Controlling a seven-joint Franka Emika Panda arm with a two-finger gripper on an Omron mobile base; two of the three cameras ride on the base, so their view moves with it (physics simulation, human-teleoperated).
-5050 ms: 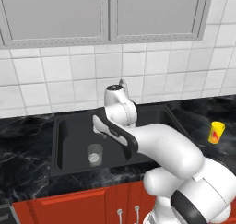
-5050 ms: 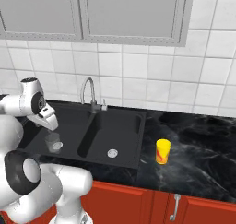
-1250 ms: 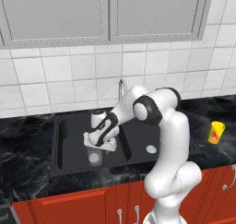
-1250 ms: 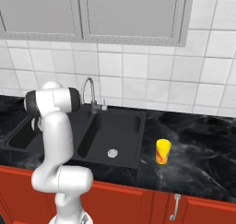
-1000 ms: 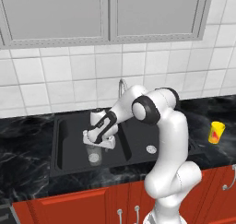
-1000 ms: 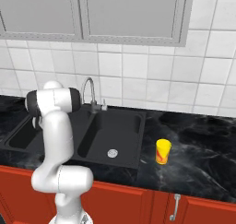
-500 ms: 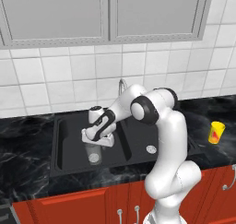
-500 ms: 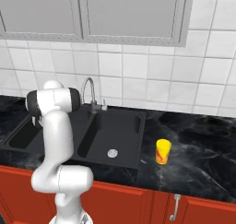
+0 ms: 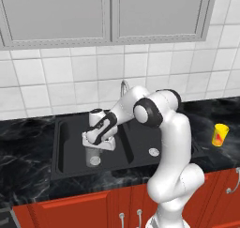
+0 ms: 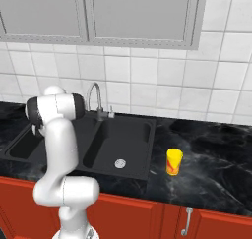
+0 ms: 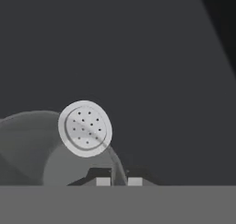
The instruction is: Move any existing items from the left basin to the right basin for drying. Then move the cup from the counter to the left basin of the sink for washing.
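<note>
The clear glass tumbler point(image 9: 93, 158) stands upright in the left basin point(image 9: 69, 139) of the black sink. My gripper point(image 9: 96, 146) reaches down onto its rim from above. In the hand view the two fingertips stand close together, and my gripper point(image 11: 119, 180) is shut on the wall of the glass tumbler point(image 11: 34, 151), next to the left basin's silver drain point(image 11: 85, 128). The yellow cup point(image 9: 220, 134) point(image 10: 173, 162) stands on the black marble counter point(image 10: 206, 159), right of the sink. The right basin point(image 9: 140, 140) point(image 10: 125, 134) holds nothing but its drain point(image 10: 119, 163).
A curved chrome tap point(image 10: 95, 101) rises behind the divider between the basins. White tiles and grey cabinets stand above the counter, red cabinet fronts point(image 10: 147, 218) below. My arm arches over the divider from the right.
The hand has sunk a little onto the tumbler, and the jaws have gone from open to shut on its rim. The cup has not moved.
</note>
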